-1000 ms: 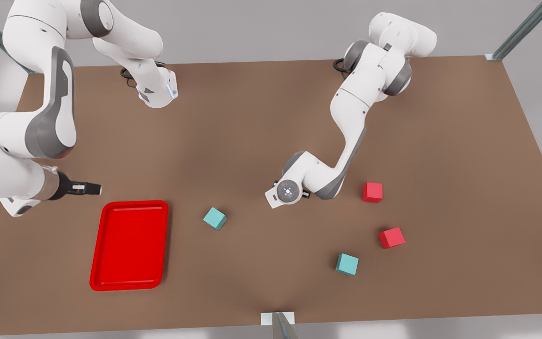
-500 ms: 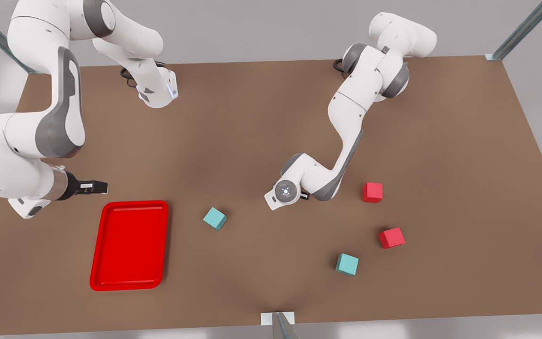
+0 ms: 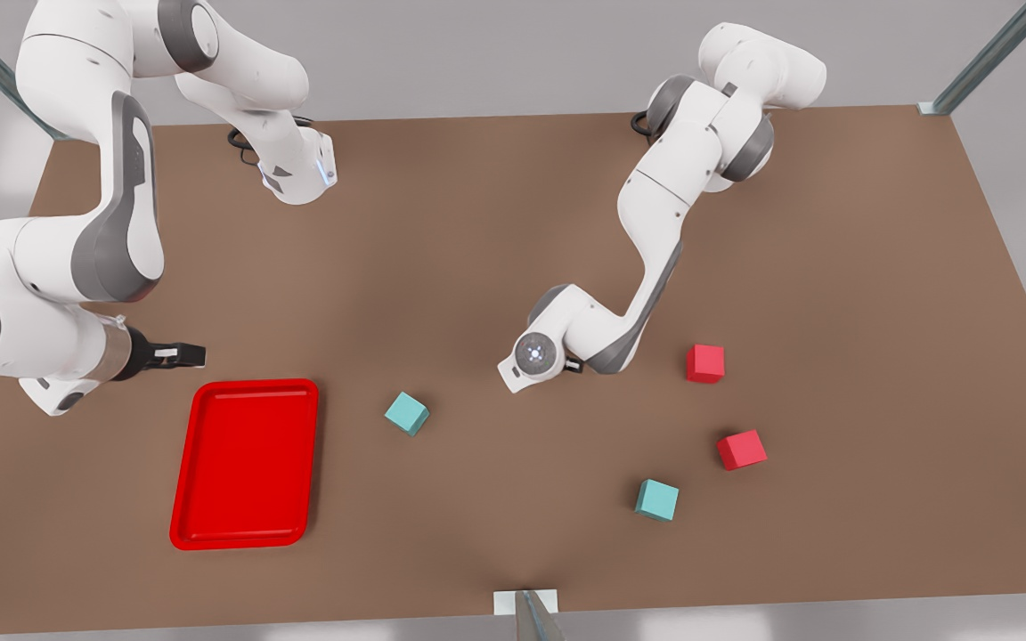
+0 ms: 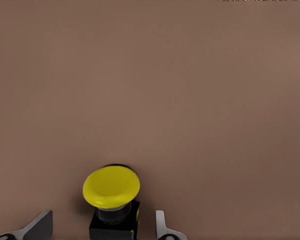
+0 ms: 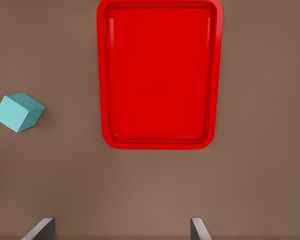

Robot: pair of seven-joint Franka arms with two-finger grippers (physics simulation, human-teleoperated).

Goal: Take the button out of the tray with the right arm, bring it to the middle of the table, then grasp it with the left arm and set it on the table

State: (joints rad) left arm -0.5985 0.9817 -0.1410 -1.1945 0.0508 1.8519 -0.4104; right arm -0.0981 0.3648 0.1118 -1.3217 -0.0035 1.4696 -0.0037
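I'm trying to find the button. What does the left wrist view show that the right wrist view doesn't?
Left wrist view: the button, yellow cap up, apparently resting on the table between the open fingers of the left gripper, which stand clear of it. Right wrist view: the tray, with nothing in it, and a teal cube beside it, seen past the open right gripper. Both: the brown table and a pair of open fingers.

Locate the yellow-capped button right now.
In the left wrist view, the button sits on the table between the open left gripper's fingers.
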